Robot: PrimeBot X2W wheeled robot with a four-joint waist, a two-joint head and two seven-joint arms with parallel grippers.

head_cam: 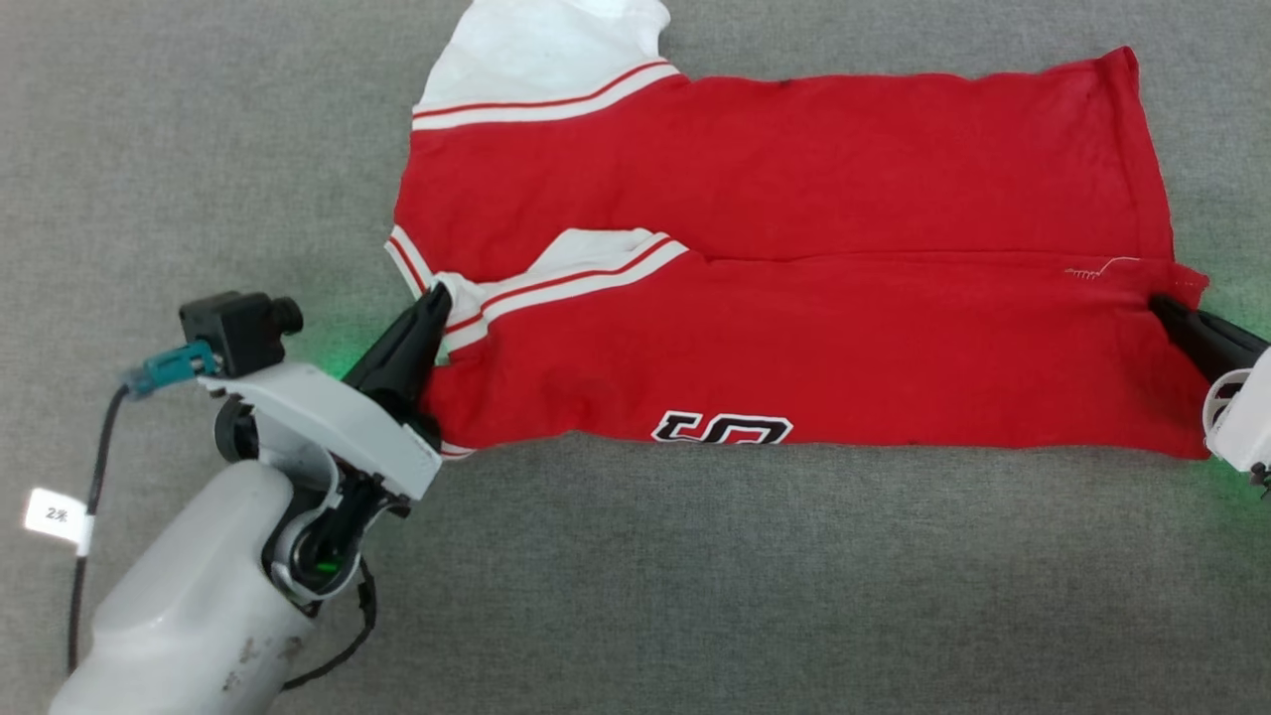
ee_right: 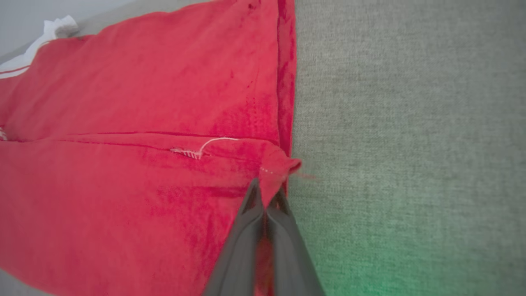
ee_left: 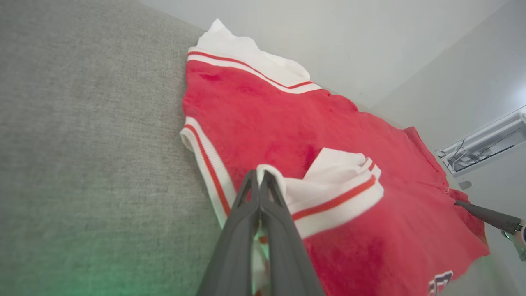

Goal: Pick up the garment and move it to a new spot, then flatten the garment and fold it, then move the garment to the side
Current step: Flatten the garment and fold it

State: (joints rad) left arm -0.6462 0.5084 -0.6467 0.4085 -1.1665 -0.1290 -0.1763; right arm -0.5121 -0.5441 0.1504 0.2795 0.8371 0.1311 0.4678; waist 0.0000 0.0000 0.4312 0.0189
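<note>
Left end effector and right end effector each clamp opposite ends of the garment.

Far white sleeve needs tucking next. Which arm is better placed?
Probably left: the left gripper pinches the garment at the sleeve end, the right gripper at the hem, away from the far sleeve.

A robot lab or test room is suggested. A grey woven cloth is spread flat under and all around the left gripper as a work surface, and a green glow is cast on it just beside the gripper. Far beyond the gripper, bare pale walls are seen meeting in a corner, with a white fixture trailing loose wires mounted there. Behind the gripper, a cable bearing a paper tag is run.
</note>
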